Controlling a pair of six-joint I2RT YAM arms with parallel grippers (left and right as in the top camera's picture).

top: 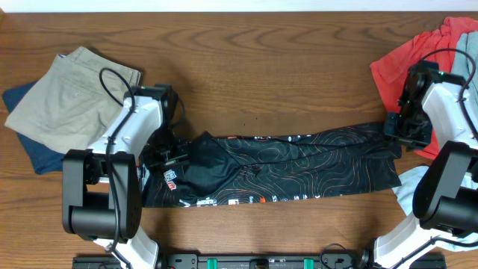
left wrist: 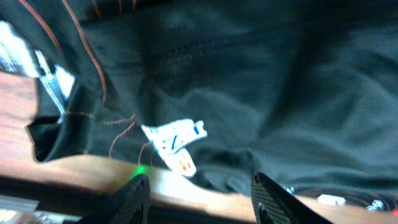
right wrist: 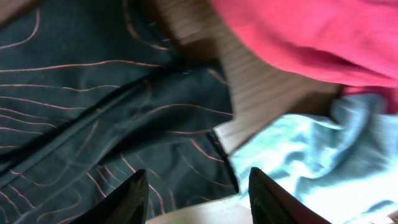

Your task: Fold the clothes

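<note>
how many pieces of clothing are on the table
5: black jersey across the middle, khaki shorts on a navy garment far left, red shirt and pale blue cloth far right. The right arm may hide more.

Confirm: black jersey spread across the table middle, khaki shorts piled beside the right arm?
Wrong side. The khaki shorts lie beside the left arm, as the overhead view shows. The black jersey does stretch across the table middle.

Jersey [top: 299, 161] between shorts [top: 67, 93] and shirt [top: 396, 67]
</note>
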